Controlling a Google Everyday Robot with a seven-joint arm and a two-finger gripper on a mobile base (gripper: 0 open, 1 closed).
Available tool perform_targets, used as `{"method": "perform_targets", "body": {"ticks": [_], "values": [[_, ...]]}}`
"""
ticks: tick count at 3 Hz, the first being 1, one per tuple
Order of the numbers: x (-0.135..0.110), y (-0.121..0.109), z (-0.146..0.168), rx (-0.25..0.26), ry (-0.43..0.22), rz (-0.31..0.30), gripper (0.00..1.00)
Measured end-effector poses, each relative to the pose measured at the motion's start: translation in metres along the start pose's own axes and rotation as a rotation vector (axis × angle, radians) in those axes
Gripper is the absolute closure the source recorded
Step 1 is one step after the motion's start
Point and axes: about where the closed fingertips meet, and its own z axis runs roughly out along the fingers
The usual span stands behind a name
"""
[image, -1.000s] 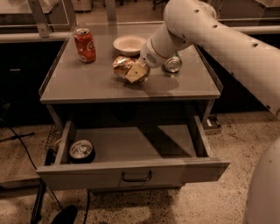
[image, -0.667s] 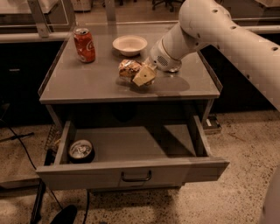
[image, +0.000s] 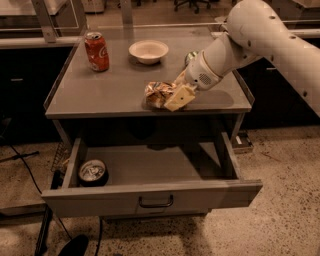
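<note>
The pincer (image: 176, 98) is pressed together on a crumpled snack bag (image: 156, 93), right at the front edge of the table (image: 107, 92) above the open drawer (image: 150, 198). I can't read the bag's print. Behind it stand a red soda can (image: 96, 51) and a white bowl (image: 148, 51). A dark can (image: 92, 172) sits in the drawer's left corner.
</note>
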Motion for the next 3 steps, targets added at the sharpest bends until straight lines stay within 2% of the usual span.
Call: {"method": "perform_targets", "body": {"ticks": [2,3], "values": [[-0.003,0.006,-0.001,-0.001,0.000,-0.021,1.00],[-0.007,0.027,-0.013,-0.001,-0.018,-0.068,1.00]]}}
